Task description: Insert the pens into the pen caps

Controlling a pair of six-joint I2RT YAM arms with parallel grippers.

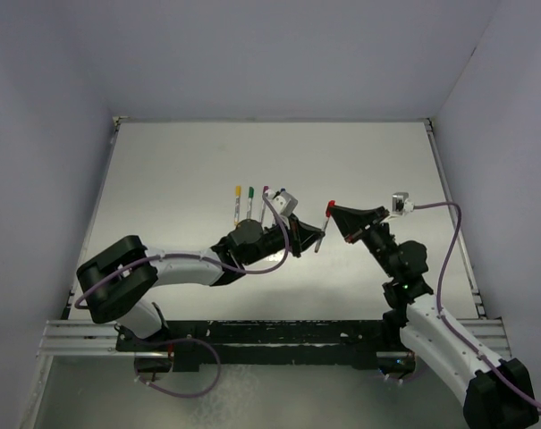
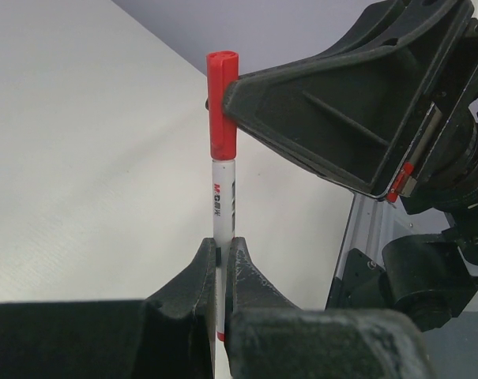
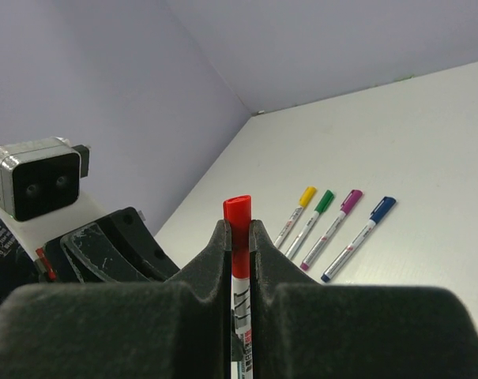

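Observation:
The red pen (image 2: 223,201), a white barrel, stands upright between the fingertips of my left gripper (image 2: 220,251), which is shut on its lower end. The red pen cap (image 2: 222,106) sits on the pen's top. My right gripper (image 3: 238,234) is shut on that cap (image 3: 237,208), with the barrel (image 3: 242,316) running down behind its fingers. From above, the two grippers meet at mid-table, left gripper (image 1: 316,241) below right gripper (image 1: 331,212). Capped yellow (image 3: 295,216), green (image 3: 313,213), magenta (image 3: 333,227) and blue (image 3: 358,227) pens lie side by side on the table.
The row of capped pens (image 1: 250,202) lies just beyond the left wrist. Lilac walls close the white table (image 1: 181,179) on three sides. A metal rail (image 1: 82,338) carrying the arm bases runs along the near edge.

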